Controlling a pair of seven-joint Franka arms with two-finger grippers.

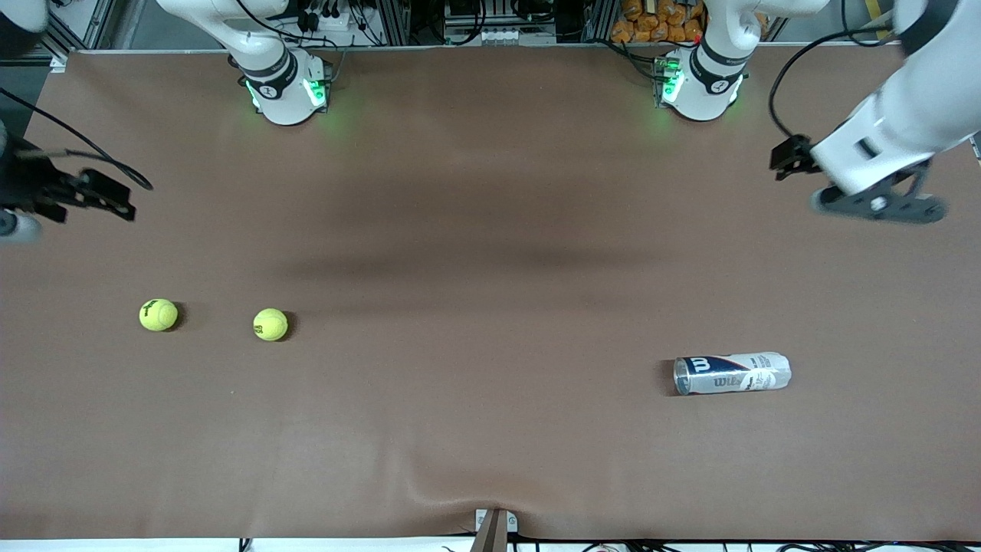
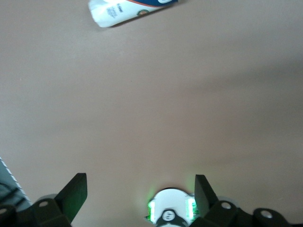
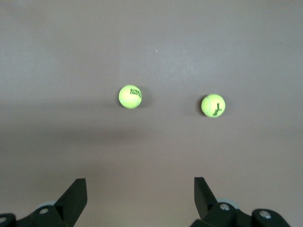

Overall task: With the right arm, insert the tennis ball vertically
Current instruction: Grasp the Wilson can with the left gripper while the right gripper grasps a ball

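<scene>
Two yellow-green tennis balls lie apart on the brown table toward the right arm's end: one closer to that end, the other closer to the middle. The right wrist view shows both balls well clear of its fingers. My right gripper hangs open and empty above the table's end, with the balls nearer the front camera than the spot under it. A white-and-blue tennis ball can lies on its side toward the left arm's end. My left gripper waits open and empty, raised over that end.
The left arm's base and the right arm's base stand along the table's edge farthest from the front camera. A small clamp sits at the table's edge nearest the camera. The brown table mat is wrinkled near it.
</scene>
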